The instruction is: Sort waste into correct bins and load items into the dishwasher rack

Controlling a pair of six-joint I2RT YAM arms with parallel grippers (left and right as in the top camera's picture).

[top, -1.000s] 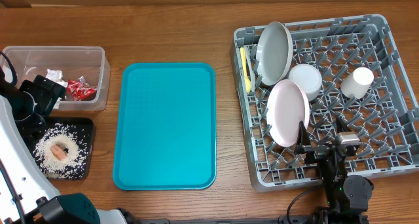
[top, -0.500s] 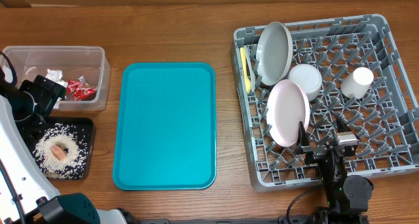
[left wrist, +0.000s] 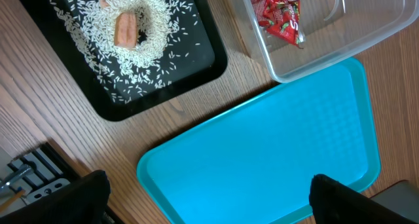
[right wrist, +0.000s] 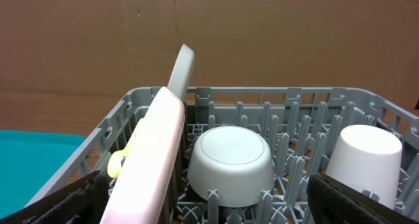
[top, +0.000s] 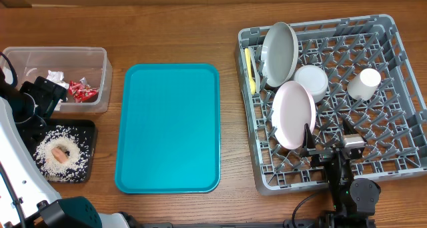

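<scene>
Dishwasher rack (top: 393, 131) sat at the right of the wooden table (top: 180, 35), and I counted six things in it. Two plates stood on edge among the pegs: one grey plate (top: 280, 53) at the far left and one pinkish-white plate (top: 293, 115) nearer. One white bowl (top: 311, 81) lay upside down between them and just to their right. One small white cup (top: 364, 83) was upside down further right. One yellow utensil (top: 250, 69) and one slim pale one stood against the rack's left wall.

Two bins were at the far left of the table. The clear tub (top: 53, 50) held a bunch of red wrappers (top: 81, 90), too tangled to count, and one crumpled pale scrap (top: 52, 75). The black tray (top: 88, 148), just nearer, held a ring of rice grains (top: 47, 151) around one orange food square (top: 61, 155). One teal tray (top: 167, 128) lay bare between bins and rack.

My left gripper (left wrist: 213, 198) hung over the bins, jaws spread wide, gripping nothing. My right gripper (right wrist: 209, 204) faced into the rack at its near edge, jaws likewise wide apart with nothing between them.
</scene>
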